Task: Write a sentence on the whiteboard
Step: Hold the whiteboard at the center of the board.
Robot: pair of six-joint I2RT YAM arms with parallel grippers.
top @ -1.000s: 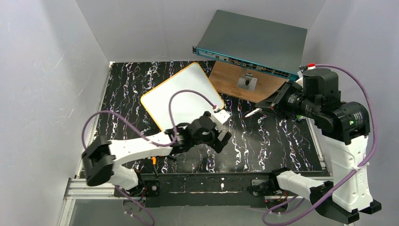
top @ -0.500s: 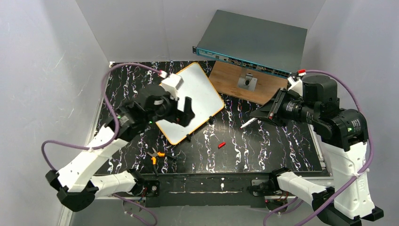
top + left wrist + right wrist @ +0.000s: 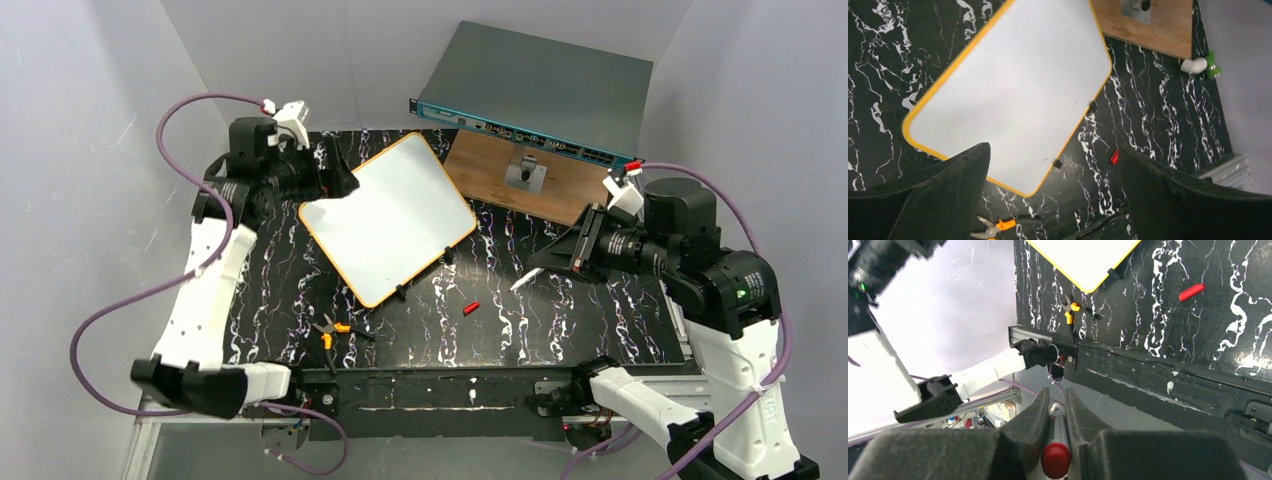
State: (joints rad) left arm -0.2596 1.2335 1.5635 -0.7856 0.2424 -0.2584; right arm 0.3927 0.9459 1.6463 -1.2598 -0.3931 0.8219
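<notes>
The whiteboard (image 3: pixel 388 218) lies flat on the black marbled tabletop (image 3: pixel 580 310), left of centre and turned diagonally. It has an orange rim and small black clips along its near-right edge. Its face is plain white in every view.

The left tool (image 3: pixel 338 178) hangs by the board's far-left corner, jaws spread wide and gripping nothing.

The right tool (image 3: pixel 548 262) is over on the right, well apart from the board, clenched on a marker (image 3: pixel 1056 450). The marker's tip points toward the near left.

A small red cap (image 3: pixel 471 308) lies on the tabletop between the board and that tool, and orange-handled pliers (image 3: pixel 330 328) sit near the front edge.

At the far right there's a wooden board (image 3: pixel 500 175) with a grey rack unit (image 3: pixel 540 90) propped over it. The print on its teal front is too small to read.
</notes>
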